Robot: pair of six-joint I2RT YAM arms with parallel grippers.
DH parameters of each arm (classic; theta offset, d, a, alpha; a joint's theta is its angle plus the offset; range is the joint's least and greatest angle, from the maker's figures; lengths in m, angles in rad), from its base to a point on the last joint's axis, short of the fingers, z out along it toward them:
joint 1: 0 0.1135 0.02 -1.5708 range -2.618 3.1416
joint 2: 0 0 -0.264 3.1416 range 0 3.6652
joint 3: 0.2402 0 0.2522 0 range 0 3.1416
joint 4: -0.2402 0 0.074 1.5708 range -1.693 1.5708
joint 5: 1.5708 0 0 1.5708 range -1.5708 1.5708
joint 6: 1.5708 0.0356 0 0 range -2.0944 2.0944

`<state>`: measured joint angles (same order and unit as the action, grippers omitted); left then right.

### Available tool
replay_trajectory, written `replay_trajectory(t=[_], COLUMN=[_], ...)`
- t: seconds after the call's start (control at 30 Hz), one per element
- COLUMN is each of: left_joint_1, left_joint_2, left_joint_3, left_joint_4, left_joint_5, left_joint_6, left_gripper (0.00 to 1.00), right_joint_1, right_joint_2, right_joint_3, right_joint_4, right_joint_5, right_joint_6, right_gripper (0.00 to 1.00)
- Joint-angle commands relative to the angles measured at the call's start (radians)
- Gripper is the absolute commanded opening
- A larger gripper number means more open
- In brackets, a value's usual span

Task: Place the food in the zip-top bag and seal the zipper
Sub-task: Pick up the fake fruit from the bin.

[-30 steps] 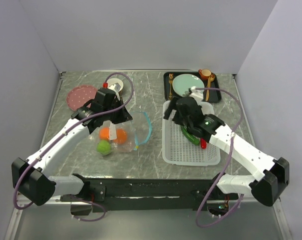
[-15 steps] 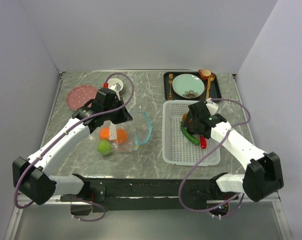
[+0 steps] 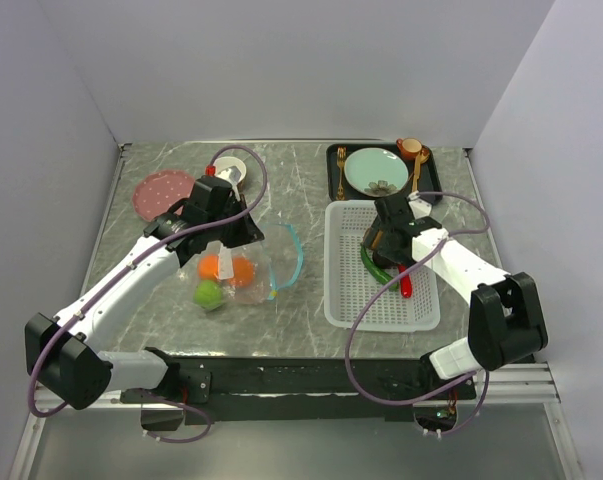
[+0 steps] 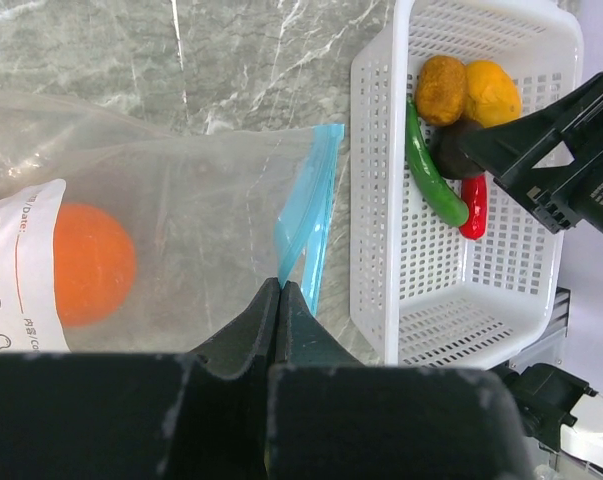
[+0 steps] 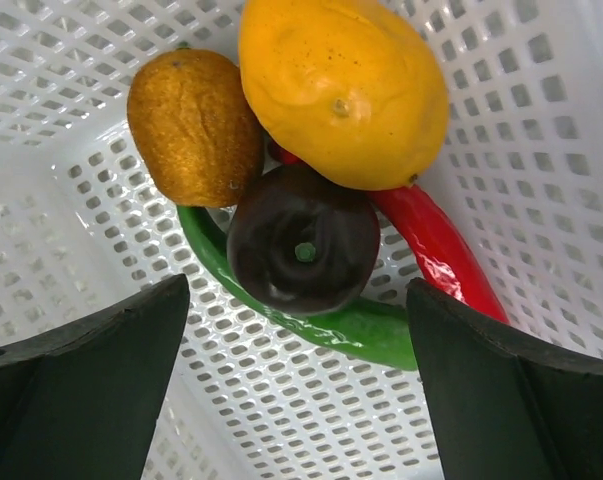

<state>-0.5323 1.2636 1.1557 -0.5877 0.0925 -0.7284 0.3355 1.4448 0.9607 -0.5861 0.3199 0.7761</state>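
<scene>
Left gripper [image 4: 281,290] clamped, right gripper [image 5: 296,290] agape

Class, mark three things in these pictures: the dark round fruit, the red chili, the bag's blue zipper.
dark round fruit [image 5: 303,240], right wrist view, centre of its top.
red chili [image 5: 436,250], right wrist view, middle of its body.
zipper [image 4: 313,190], left wrist view, upper half of the strip.
</scene>
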Motion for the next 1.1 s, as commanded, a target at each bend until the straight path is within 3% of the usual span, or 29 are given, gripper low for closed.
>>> replay_trajectory(t=[0.0, 0.07, 0.3, 0.5, 0.77, 1.07], left_joint_1=[0.000, 0.000, 0.000, 0.000, 0.000, 0.000], left_joint_2=[-0.012, -0.007, -0.003, -0.001, 0.006, 0.003], left_joint_3=[0.010, 0.019, 0.022, 0.025, 0.032, 0.021], left_joint_4=[0.019, 0.015, 0.014, 0.009, 0.011, 0.017], left_joint_5=[-0.011, -0.011, -0.002, -0.004, 0.000, 0.012], left_joint_6=[-0.009, -0.009, -0.009, -0.011, -0.012, -0.016], left_gripper=[0.01, 0.01, 0.01, 0.01, 0.01, 0.01], right_joint_1=[-0.018, -0.033, -0.062, -0.073, -0.078, -0.076], right_joint_2=[-0.023, -0.035, -0.011, -0.015, -0.078, -0.165], right_joint_3=[-0.055, -0.085, -0.088, -0.082, -0.134, -0.171], right_joint_4=[0.090, 0.115, 0.146, 0.164, 0.247, 0.249], right_joint_5=[-0.022, -0.048, -0.071, -0.093, -0.199, -0.237], right_joint_6=[-0.023, -0.034, -0.058, -0.080, -0.092, -0.089], right_gripper=[0.88, 0.81, 0.78, 0.68, 0.49, 0.42])
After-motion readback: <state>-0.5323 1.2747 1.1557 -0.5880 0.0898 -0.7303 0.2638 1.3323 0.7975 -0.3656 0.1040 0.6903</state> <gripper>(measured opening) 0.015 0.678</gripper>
